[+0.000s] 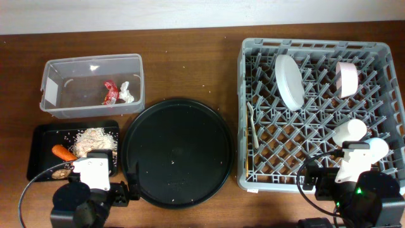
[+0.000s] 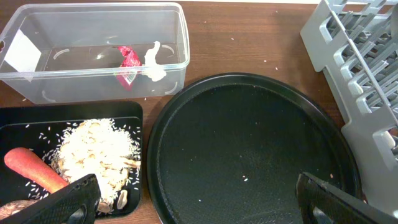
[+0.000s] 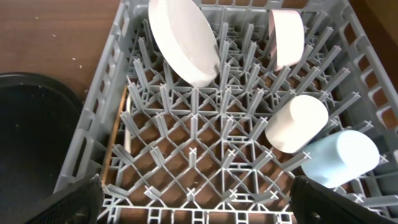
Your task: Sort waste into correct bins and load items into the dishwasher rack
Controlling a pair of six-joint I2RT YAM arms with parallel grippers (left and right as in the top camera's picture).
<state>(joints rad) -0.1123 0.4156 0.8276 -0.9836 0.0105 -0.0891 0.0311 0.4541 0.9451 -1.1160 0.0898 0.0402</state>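
The red wrapper (image 1: pixel 111 92) and white tissue (image 1: pixel 126 94) lie in the clear tub (image 1: pixel 63 85); both show in the left wrist view (image 2: pixel 129 64) (image 2: pixel 153 62). Food scraps (image 1: pixel 95 139), the carrot (image 1: pixel 62 152) and brown pit (image 1: pixel 61 173) lie in the black rectangular tray (image 1: pixel 41 136). The grey rack (image 1: pixel 316 107) holds the white dish (image 1: pixel 290 82), pink bowl (image 1: pixel 347 79), white cup (image 1: pixel 349 131), light blue cup (image 3: pixel 342 158), fork (image 1: pixel 251 120) and chopstick (image 3: pixel 118 140). My left gripper (image 2: pixel 196 202) is open and empty near the table's front. My right gripper (image 3: pixel 199 202) is open and empty over the rack's front edge.
A large round black tray (image 1: pixel 178 152) lies between the bins and the rack, bare but for a few rice grains. Bare wooden table (image 1: pixel 190 69) runs along the back.
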